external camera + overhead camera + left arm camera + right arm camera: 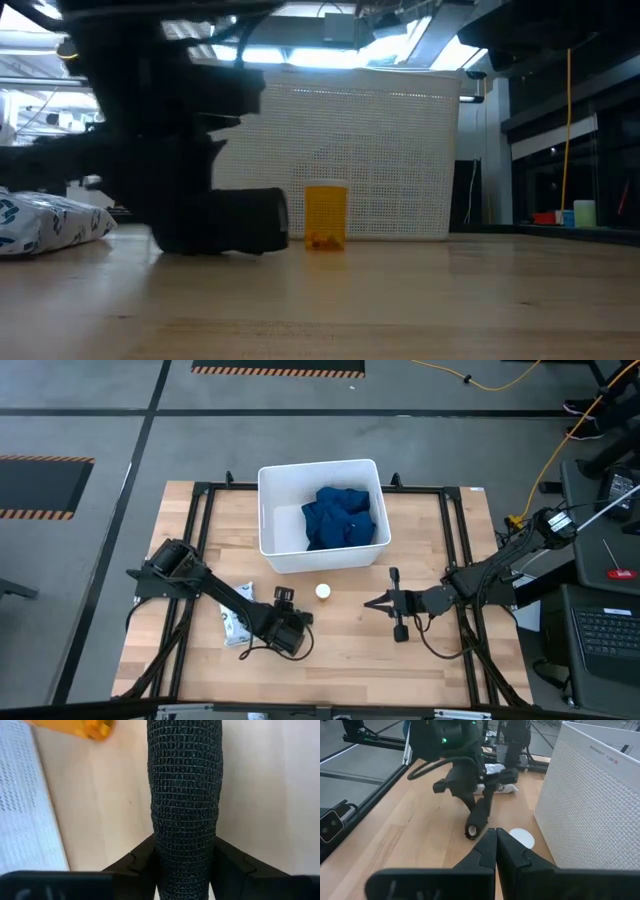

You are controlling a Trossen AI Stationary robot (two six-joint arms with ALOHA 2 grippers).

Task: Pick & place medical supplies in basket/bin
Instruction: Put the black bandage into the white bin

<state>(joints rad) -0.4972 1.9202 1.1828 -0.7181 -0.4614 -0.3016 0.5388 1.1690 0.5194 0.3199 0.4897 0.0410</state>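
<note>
The white tub [266,510] stands at the table's far middle, and the dark-blue cloth [340,518] lies inside it. The orange bottle [323,592] stands upright on its base just in front of the tub's near wall, white cap up. The white dotted packet [235,625] lies flat on the near left of the table. My left gripper [290,622] is beside the packet, shut on the black oblong [185,795]. My right gripper [370,603] is shut and touches nothing, right of the bottle, fingers pointing toward the table's left. My left gripper pinches the black oblong between its two fingers at one end [184,862], the fingers [142,860] lying on either side, along its length. In the right wrist view the oblong [480,815] slants down from the gripper. Its free end [471,831] is at the table; whether it touches, I cannot tell.
The tub's perforated wall [380,160] rises behind the bottle [325,215] in the low view, with the packet [50,225] at the left. Bare wood lies between the two grippers and along the near edge. A black frame runs around the table.
</note>
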